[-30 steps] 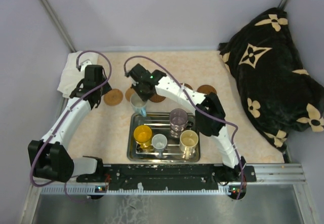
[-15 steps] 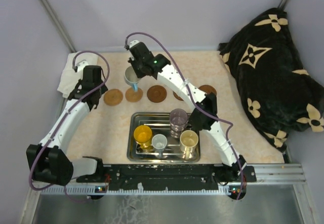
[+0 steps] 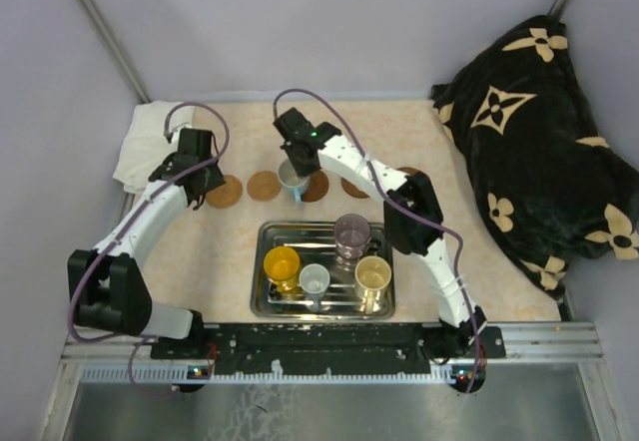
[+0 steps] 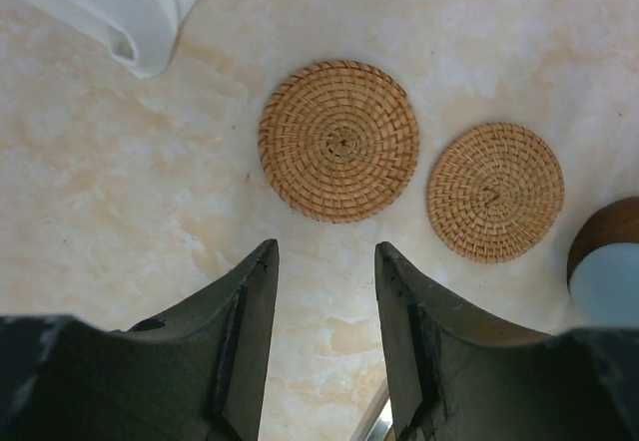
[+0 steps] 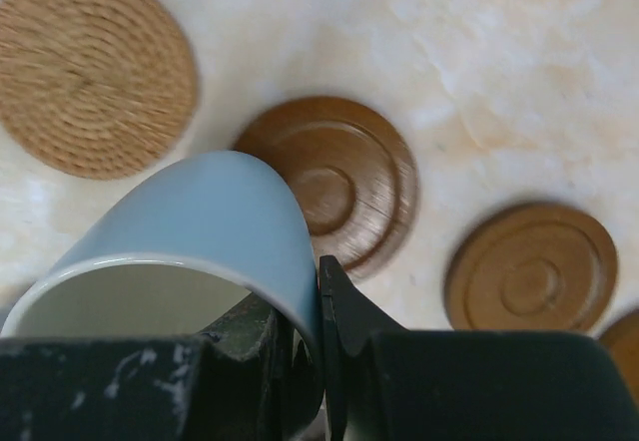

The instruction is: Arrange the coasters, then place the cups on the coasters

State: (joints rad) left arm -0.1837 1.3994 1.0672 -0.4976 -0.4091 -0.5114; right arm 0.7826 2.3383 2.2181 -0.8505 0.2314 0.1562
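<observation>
Coasters (image 3: 264,185): in a row
Light blue cup (image 5: 200,221): clamped in right gripper (image 5: 315,306) over wooden coaster (image 5: 339,187)
Steel tray (image 3: 305,233): four cups (image 3: 315,279) waiting
Left gripper (image 4: 325,251): apart, empty

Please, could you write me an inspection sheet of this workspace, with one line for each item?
Surface: beige marbled table, no spills seen.
Job's things: coasters in a row, woven and brown wooden ones; blue cup held close to a wooden coaster; four other cups on the steel tray.
Clutter: white cloth at the far left corner.
Grippers: left claw open and empty above a woven coaster; right claw shut on the blue cup's wall.
Cables: purple cable looped on each arm, no snag seen.
Surroundings: black flowered blanket at the right.
</observation>
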